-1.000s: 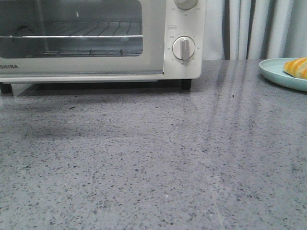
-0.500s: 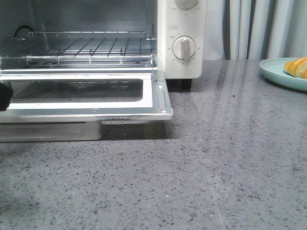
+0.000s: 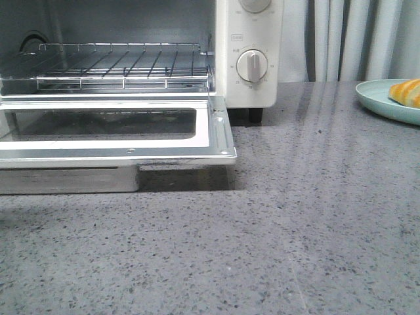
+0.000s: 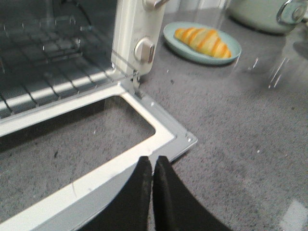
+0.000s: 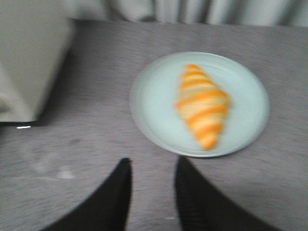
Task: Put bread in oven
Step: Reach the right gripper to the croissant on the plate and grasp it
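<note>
The cream-white oven (image 3: 252, 39) stands at the back left with its glass door (image 3: 118, 134) folded down flat and the wire rack (image 3: 121, 62) showing. The bread (image 3: 407, 92), golden-brown with cream stripes, lies on a pale green plate (image 3: 380, 102) at the far right. It also shows in the right wrist view (image 5: 202, 106) and the left wrist view (image 4: 202, 41). My left gripper (image 4: 152, 161) is shut and empty, over the open door's front edge (image 4: 159, 144). My right gripper (image 5: 151, 166) is open and empty, short of the plate (image 5: 154, 103).
A grey speckled countertop (image 3: 262, 243) spreads in front. A metal crumb tray (image 3: 65, 180) shows under the door. Grey curtains (image 3: 354, 39) hang behind. A pale green pot (image 4: 260, 14) stands beyond the plate in the left wrist view.
The oven door went from closed to folded down flat. A dark gripper part at the left edge half a second ago has left the front view.
</note>
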`<state>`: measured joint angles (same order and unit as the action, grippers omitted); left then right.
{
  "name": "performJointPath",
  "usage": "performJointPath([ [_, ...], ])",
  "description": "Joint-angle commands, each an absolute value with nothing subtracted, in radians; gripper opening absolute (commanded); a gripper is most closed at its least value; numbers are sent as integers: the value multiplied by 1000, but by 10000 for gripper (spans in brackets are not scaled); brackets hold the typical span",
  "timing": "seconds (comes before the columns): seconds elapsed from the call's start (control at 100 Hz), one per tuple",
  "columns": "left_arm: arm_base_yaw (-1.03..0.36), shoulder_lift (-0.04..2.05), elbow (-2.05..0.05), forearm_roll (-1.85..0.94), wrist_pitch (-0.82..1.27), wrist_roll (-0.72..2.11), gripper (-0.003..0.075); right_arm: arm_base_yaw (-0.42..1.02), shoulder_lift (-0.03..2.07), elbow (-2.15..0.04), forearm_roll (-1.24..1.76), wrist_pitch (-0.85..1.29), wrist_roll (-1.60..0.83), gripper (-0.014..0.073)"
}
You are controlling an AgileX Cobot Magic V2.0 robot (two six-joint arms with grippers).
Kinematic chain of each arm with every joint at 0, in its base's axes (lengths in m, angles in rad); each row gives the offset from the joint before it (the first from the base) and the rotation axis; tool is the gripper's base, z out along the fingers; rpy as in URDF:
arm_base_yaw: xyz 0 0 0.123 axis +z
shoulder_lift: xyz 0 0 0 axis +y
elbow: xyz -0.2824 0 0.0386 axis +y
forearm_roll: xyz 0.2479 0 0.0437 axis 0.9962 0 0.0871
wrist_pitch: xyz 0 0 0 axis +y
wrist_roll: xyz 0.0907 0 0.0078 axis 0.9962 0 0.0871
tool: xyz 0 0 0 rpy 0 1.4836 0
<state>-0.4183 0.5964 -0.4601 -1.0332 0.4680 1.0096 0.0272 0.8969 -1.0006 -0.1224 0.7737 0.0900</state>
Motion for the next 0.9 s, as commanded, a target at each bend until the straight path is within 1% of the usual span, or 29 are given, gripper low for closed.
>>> performJointPath([
  [0.0,-426,533,-500,-1077,458,1001,-22,-13,1005,-1104,-209,781,128,417],
  [0.04,-426,502,-500,-1077,458,1001,-22,-22,1046,-1131,-209,778,128,437],
  [0.3,-426,390,-500,-1077,458,1001,-22,-27,1334,-1184,-263,709,128,430],
  [0.56,-426,378,-500,-1055,461,1001,-22,-103,1501,-1184,-260,642,218,430],
  [0.7,-426,378,-500,-1055,461,1001,-22,-105,1579,-1184,-200,640,218,421],
  [0.74,-426,378,-500,-1055,459,1001,-22,-105,1598,-1184,-164,640,218,385],
  [0.79,-426,378,-500,-1055,455,1001,-22,-105,1619,-1184,-125,642,218,305],
  [0.81,-426,378,-500,-1055,454,1001,-22,-105,1626,-1184,-112,642,218,258],
  [0.82,-426,378,-500,-1055,454,1001,-22,-105,1628,-1184,-108,642,218,220],
  [0.84,-426,378,-500,-1055,453,1001,-22,-105,1631,-1184,-98,642,218,181],
  [0.87,-426,378,-500,-1055,453,1001,-22,-105,1632,-1184,-91,642,218,71],
  [0.88,-426,378,-500,-1055,453,1001,-22,-105,1632,-1184,-89,637,218,48],
  [0.89,-426,378,-500,-1055,453,1001,-22,-105,1632,-1184,-89,636,218,1],
])
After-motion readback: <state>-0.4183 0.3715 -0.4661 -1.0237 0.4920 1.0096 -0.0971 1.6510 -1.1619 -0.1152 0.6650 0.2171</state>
